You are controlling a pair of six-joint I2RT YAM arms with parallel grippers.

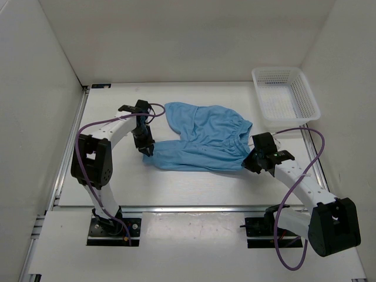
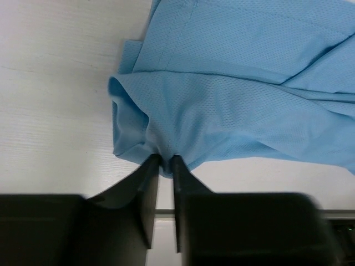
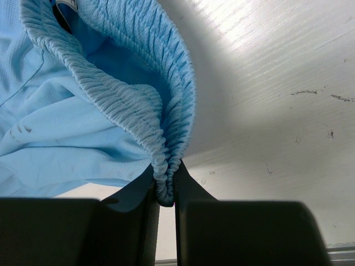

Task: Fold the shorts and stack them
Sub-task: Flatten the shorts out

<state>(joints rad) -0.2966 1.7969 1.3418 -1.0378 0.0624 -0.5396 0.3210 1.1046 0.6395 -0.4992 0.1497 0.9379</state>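
**Item 1: shorts** (image 1: pixel 202 138). Light sky-blue thin mesh fabric, 1 pr. Lies flat-ish at ctr of table (image 1: pixel 176 188), long axis running 9 to 3 o'clock, legs twd 9, gathered elastic waistband (image 3: pixel 138 105) twd 3. Upper leg spread out, lower leg bunched in folds.

**Item 2: left gripper** (image 1: pixel 148 151). At shorts' 8 o'clock end, pointing down. Jaws near-closed, only a thin slit betw. them. Lower leg hem (image 2: pixel 133 124) is puckered in and pinched betw. the tips.

**Item 3: right gripper** (image 1: pixel 248 160). At shorts' 4 o'clock end. Jaws near-closed, clamped on a fold of the waistband, which is raised off the table there.

**Item 4: white mesh basket** (image 1: pixel 310 91). On table at 1 to 2 o'clock of shorts, near but apart, upright.
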